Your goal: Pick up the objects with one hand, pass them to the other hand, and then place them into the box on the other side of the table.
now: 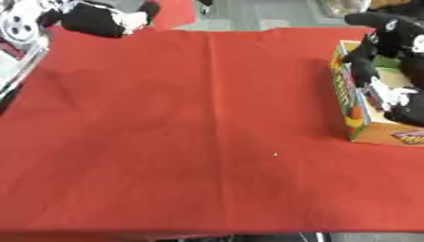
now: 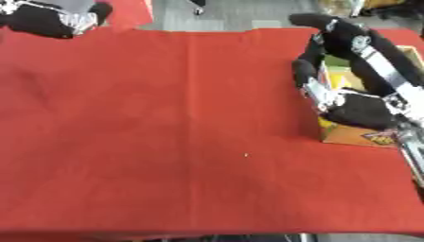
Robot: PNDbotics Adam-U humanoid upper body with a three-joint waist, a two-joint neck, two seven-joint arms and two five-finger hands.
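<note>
Counter (image 1: 190,142) covered edge to edge in a red cloth, grey floor showing past the far edge. Box (image 1: 352,113) sits at the counter's right edge: cardboard, colourful printed sides, open top, green visible inside. Right hand (image 2: 331,71) is over the box, arm coming in from the right, fingers (image 2: 304,71) curled downward along the box's near-left wall and over its opening. Cannot tell whether anything is held in them; no separate object can be made out in or under the hand. Palm of the right hand, black with silver parts, hides most of the box's inside in the right eye view.

Left of the box the red cloth is bare apart from a tiny white speck (image 1: 276,154) lying well apart from the box, toward the counter's middle. Soft folds run across the cloth.

Left hand (image 1: 99,19) is far from the box, at the far-left corner of the counter, black and white, fingers curled in, a pinkish-red block held in them. White round wrist joint of that hand shows at that corner.
</note>
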